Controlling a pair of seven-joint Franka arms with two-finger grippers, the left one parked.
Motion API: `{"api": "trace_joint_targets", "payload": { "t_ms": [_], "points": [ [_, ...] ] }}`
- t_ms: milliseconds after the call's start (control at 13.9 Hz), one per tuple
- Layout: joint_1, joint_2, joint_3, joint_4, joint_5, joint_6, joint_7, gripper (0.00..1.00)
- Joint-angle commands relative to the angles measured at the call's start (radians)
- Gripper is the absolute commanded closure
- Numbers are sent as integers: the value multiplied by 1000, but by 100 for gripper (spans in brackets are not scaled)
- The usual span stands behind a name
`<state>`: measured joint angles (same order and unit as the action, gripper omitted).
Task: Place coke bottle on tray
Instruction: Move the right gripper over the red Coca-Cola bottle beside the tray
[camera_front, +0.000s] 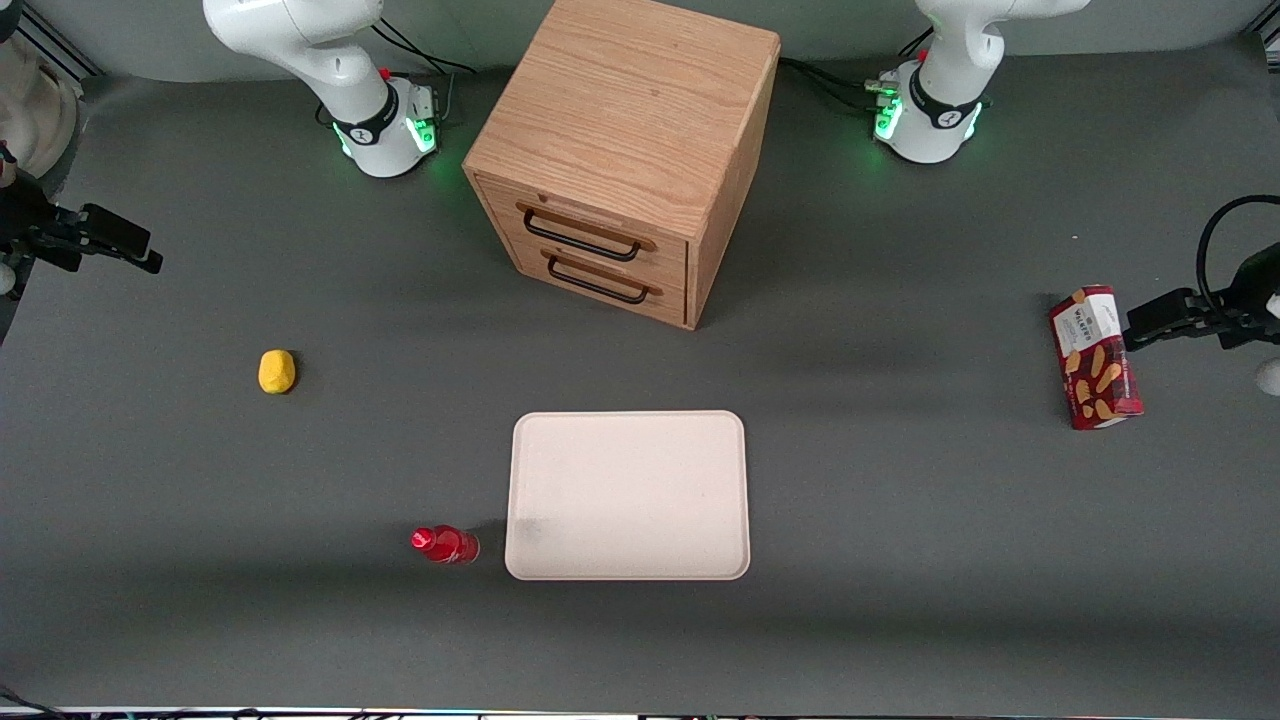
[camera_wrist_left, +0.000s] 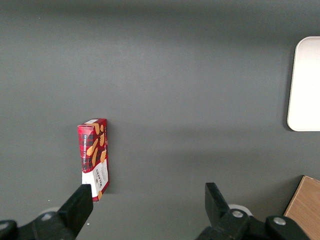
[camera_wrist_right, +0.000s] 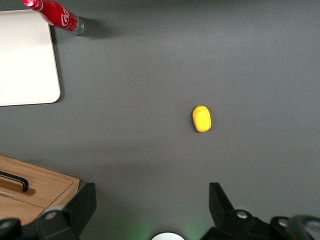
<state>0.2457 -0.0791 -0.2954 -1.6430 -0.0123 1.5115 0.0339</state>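
The wooden drawer cabinet (camera_front: 625, 160) stands at the back middle of the table, off to one side of the gripper. The tray (camera_front: 628, 495) lies well out from the gripper, nearer the front camera. The gripper, its fingers spread apart and empty, hangs high at the working arm's end, with a small yellow object (camera_wrist_right: 202, 119) near below it. The coke bottle (camera_wrist_right: 56, 15) stands upright just beside the tray's rim, well apart from the gripper, its long axis vertical.
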Motion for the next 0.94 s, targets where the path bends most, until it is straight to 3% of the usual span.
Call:
{"api": "trace_joint_targets", "payload": {
  "t_ms": [0, 360, 504, 863],
  "points": [
    [7, 15, -1, 32, 5, -22, 15, 0],
    [23, 51, 8, 75, 6, -23, 17, 0],
    [26, 126, 71, 178, 0, -71, 14, 0],
    [26, 356, 125, 472, 14, -140, 15, 0]
  ]
}}
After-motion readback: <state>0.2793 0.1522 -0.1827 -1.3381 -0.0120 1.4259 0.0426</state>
